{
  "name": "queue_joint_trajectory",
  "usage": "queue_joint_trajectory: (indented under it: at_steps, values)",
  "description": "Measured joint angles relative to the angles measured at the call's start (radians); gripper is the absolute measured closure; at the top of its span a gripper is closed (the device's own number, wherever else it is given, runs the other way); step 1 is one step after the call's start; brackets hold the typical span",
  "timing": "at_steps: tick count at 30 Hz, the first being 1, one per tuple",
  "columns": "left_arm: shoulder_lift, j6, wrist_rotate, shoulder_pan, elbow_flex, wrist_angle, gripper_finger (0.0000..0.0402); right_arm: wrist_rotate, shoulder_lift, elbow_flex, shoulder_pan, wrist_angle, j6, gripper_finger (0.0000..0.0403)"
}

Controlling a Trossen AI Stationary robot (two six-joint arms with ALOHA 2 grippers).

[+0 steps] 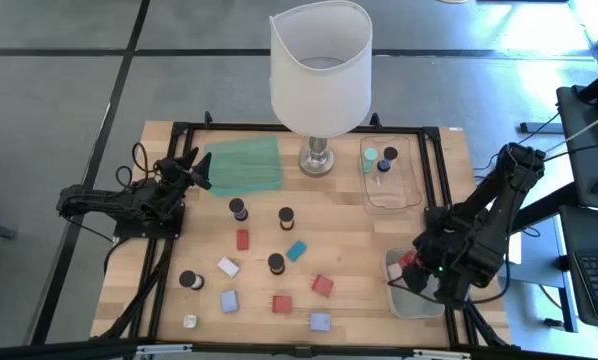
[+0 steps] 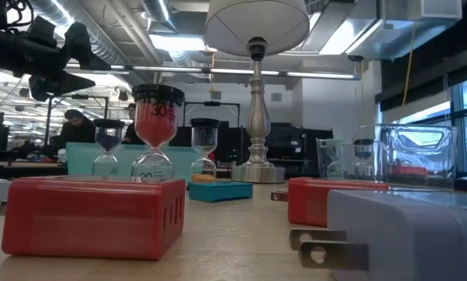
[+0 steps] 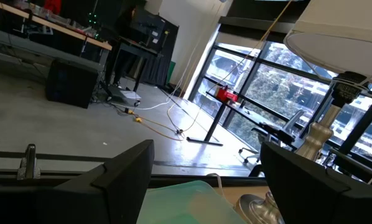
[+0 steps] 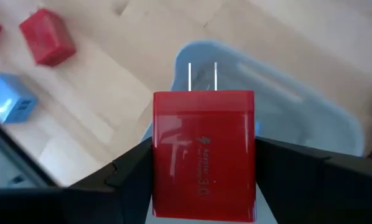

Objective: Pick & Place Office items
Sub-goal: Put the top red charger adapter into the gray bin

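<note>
My right gripper [image 1: 411, 264] hovers over the near-right clear tray [image 1: 426, 305], shut on a red plug block [image 4: 203, 149] whose two metal prongs [image 4: 202, 77] point away from the wrist. My left gripper [image 1: 195, 166] waits open near the table's left edge, beside the green mat [image 1: 244, 165], touching nothing. Red [image 1: 243, 239], blue [image 1: 228, 300], lavender [image 1: 320, 321], white [image 1: 228, 266] and teal [image 1: 296, 250] blocks lie flat on the wood. Dark-capped sand timers [image 1: 238, 208] stand upright among them. My right gripper pinches the red plug block between its two fingers [image 4: 133, 168], one on each side face [image 4: 158, 155]. The fingers slant down from above, and the prong end sticks out past them. The block is lifted clear, above the near-right tray [image 4: 298, 118].
The big white-shaded lamp [image 1: 319, 70] stands at the far middle. A second clear tray [image 1: 389, 190] at the far right holds a teal cylinder [image 1: 370, 157] and a dark-capped one [image 1: 389, 155]. A black frame [image 1: 169, 250] borders the wooden top. Bare wood lies between the blocks and the near-right tray.
</note>
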Motion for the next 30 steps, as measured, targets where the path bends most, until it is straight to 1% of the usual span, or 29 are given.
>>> queue_joint_trajectory:
  at_steps: [5, 9, 12, 17, 24, 30]
  values:
    - [0.000, 0.000, 0.000, 0.000, 0.000, 0.000, 0.0111, -0.049, 0.000, -0.005, 0.012, 0.037, 0.065, 0.0171]
    - [0.000, 0.000, 0.000, 0.000, 0.000, 0.000, 0.0111, -0.100, 0.015, -0.005, 0.012, 0.045, 0.094, 0.0166]
    - [0.000, 0.000, 0.000, 0.000, 0.000, 0.000, 0.0111, -0.117, 0.037, -0.005, 0.012, 0.122, 0.145, 0.0164]
    - [0.000, 0.000, 0.000, 0.000, 0.000, 0.000, 0.0111, -0.133, 0.098, -0.005, 0.012, 0.213, 0.180, 0.0163]
    - [0.000, 0.000, 0.000, 0.000, 0.000, 0.000, 0.0111, -0.180, 0.206, -0.005, 0.012, 0.231, 0.221, 0.0162]
    - [0.000, 0.000, 0.000, 0.000, 0.000, 0.000, 0.0111, -0.183, 0.263, -0.005, 0.012, 0.254, 0.228, 0.0162]
